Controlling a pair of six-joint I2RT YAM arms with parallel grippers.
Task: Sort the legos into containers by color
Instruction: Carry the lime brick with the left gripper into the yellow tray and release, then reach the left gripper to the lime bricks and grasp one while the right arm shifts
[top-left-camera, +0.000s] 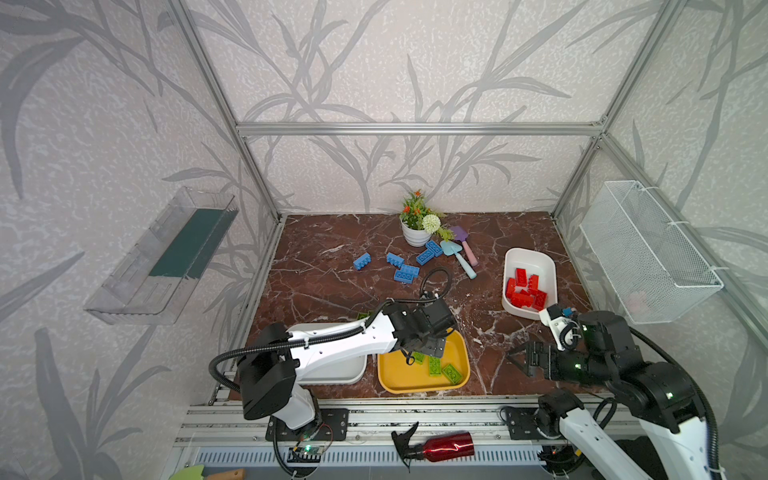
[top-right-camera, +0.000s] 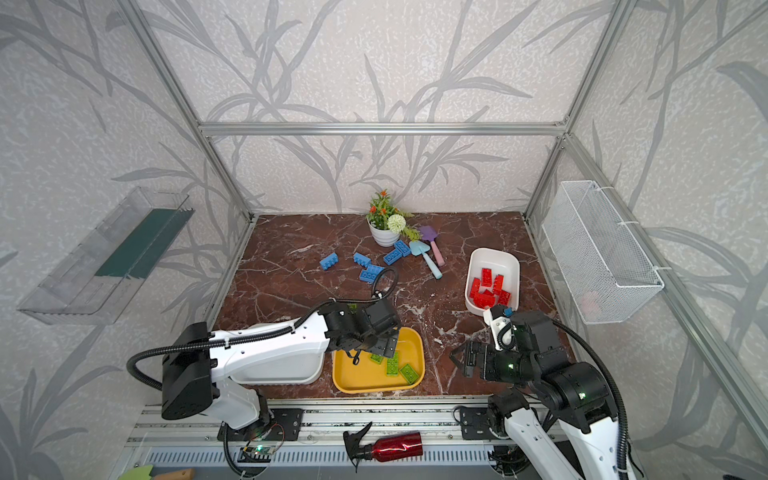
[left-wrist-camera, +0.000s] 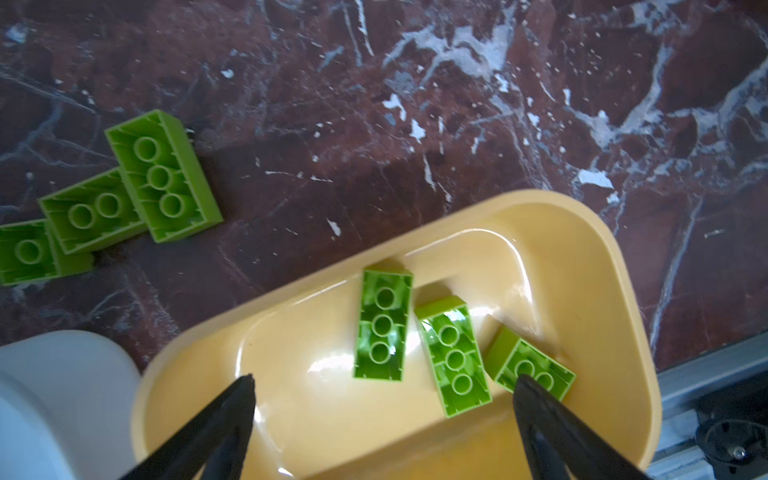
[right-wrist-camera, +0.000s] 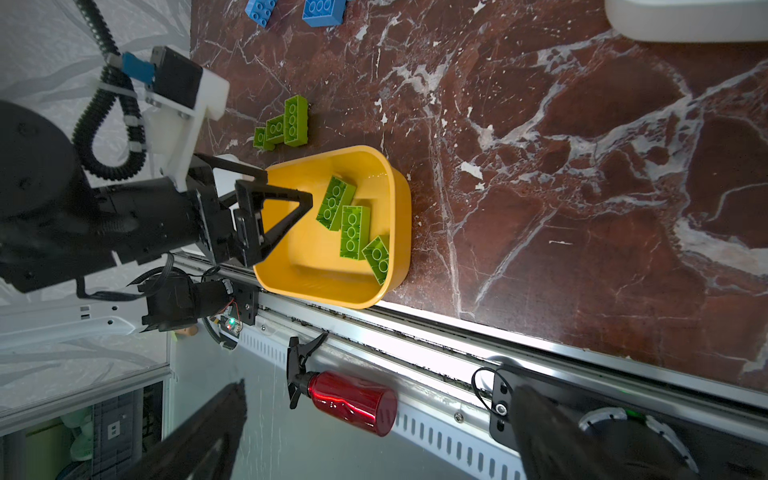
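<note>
Glossy yellow tub (left-wrist-camera: 582, 232), three lime bricks (left-wrist-camera: 384, 324) underside-up; left tool (left-wrist-camera: 383, 378) above, jaws apart. Wrist views show three loose lime bricks (left-wrist-camera: 162, 174) on veined counter (left-wrist-camera: 374, 124). Right tool (top-left-camera: 514, 358) spread, empty.

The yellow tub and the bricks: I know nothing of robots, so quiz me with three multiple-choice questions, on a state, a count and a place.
1. The left gripper is: A open and empty; B shut on a brick; C hidden.
2. Green bricks in the yellow tub: A one; B three; C six.
3. The red bricks lie: A in the yellow tub; B in the left gripper; C in the white tub.
Answers: A, jaws apart, nothing gripped; B, three lie inside; C, red shows only there.
</note>
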